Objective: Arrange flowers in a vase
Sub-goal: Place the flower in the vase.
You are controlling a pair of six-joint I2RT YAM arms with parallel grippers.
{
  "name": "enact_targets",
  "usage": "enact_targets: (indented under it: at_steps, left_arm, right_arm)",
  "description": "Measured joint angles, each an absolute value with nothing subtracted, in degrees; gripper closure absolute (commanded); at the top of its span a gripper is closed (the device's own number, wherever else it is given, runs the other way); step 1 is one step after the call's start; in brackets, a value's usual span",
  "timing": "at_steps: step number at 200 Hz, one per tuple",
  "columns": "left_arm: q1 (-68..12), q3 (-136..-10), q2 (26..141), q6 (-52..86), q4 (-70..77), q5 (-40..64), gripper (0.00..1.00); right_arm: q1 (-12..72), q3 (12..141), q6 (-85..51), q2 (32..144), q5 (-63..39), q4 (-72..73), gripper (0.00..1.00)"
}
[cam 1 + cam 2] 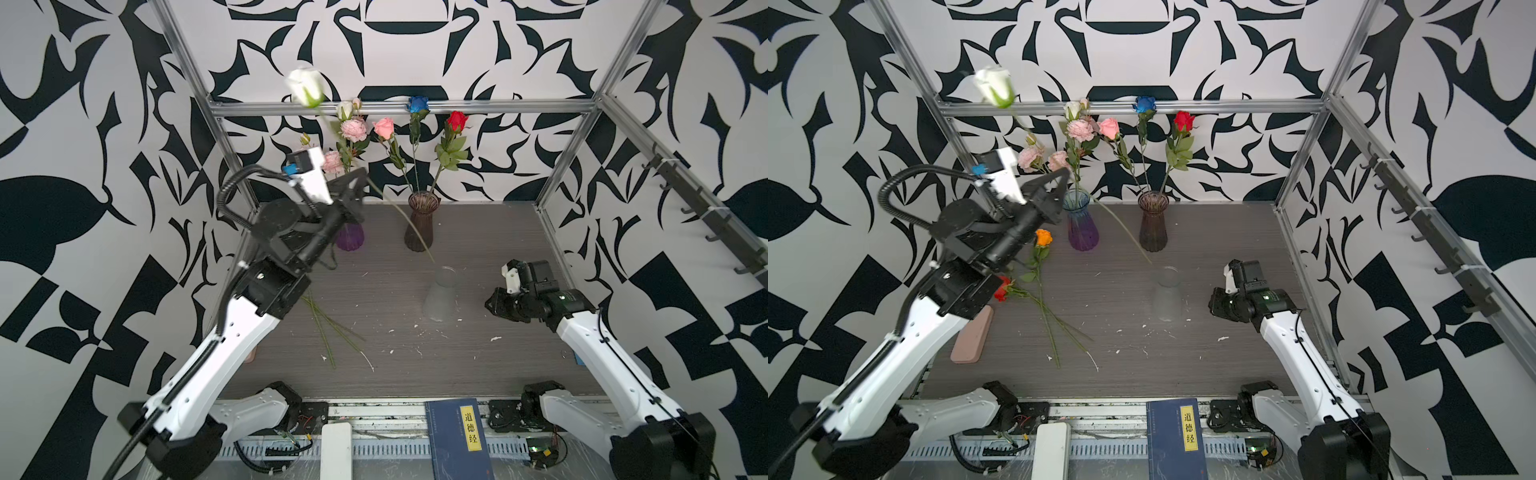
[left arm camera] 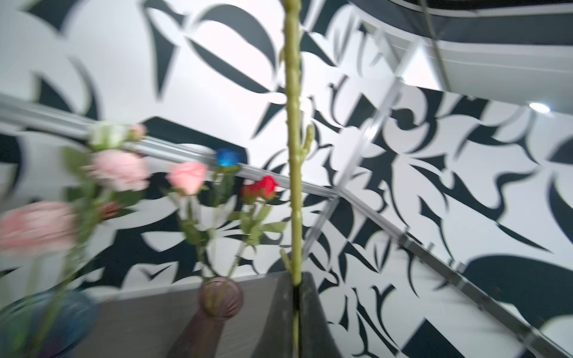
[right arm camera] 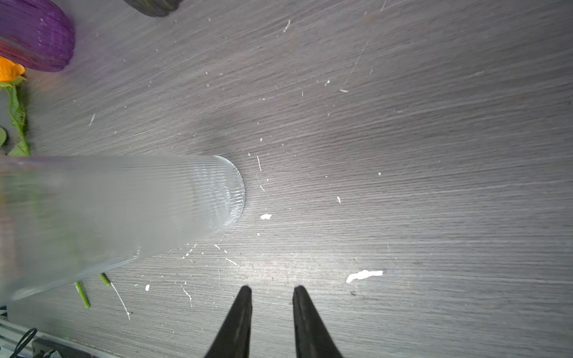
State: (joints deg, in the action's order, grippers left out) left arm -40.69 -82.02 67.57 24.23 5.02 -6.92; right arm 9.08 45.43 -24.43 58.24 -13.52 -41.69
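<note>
The left hand (image 1: pixel 1064 178) is clamped on the stem of a white rose (image 1: pixel 994 86). The rose is held high and slanting, with its bloom at the far left and its lower tip just beside the mouth of the clear vase (image 1: pixel 1166 297). The right hand (image 3: pixel 269 289), narrowly parted and empty, hovers just right of that vase. An orange rose (image 1: pixel 1043 237) and a red rose (image 1: pixel 1003 289) lie on the surface (image 1: pixel 1225 365) at left. A purple vase (image 1: pixel 1082 226) and a brown vase (image 1: pixel 1153 226) stand farther back, holding flowers.

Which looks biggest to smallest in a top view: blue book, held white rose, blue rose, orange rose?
1. blue book
2. held white rose, but it's nearer the camera, so unsure
3. blue rose and orange rose look alike
</note>
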Motion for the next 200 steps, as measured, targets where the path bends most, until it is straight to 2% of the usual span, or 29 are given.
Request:
enact_targets:
  at_steps: [24, 48, 129, 137, 157, 164, 178, 200]
  left_arm:
    - [-49.8, -85.3, 74.9, 14.4, 7.7, -8.2, 1.0]
    - [-53.7, -85.8, 80.1, 7.7, 8.0, -10.0, 1.0]
    - [-54.8, -85.8, 83.1, 2.5, 7.8, -14.4, 1.0]
    - [-54.8, -85.5, 83.1, 3.0, 7.9, -14.4, 0.87]
    - [-54.8, -84.4, 83.3, 4.2, 7.6, -14.0, 0.46]
    - [-54.8, -84.3, 83.5, 4.6, 7.4, -13.7, 0.35]
    - [-54.8, -84.3, 84.0, 5.3, 6.1, -13.2, 0.24]
    - [-54.8, -84.3, 84.0, 5.2, 2.0, -12.6, 0.16]
  right_arm:
    - [9.1, 44.8, -24.4, 58.7, -13.5, -41.5, 0.73]
    - [9.1, 44.7, -24.4, 58.2, -13.5, -41.4, 0.73]
    - [9.1, 44.7, -24.3, 57.6, -13.5, -41.2, 0.73]
    - [9.1, 44.7, -24.3, 57.6, -13.5, -41.2, 0.73]
    - [9.1, 44.7, -24.3, 57.6, -13.5, -41.2, 0.73]
    - [9.1, 44.7, -24.3, 57.6, -13.5, -41.2, 0.73]
    - [9.1, 44.7, -24.3, 57.6, -13.5, -41.2, 0.73]
    - [9.1, 44.7, -24.3, 57.6, -13.5, -41.2, 0.73]
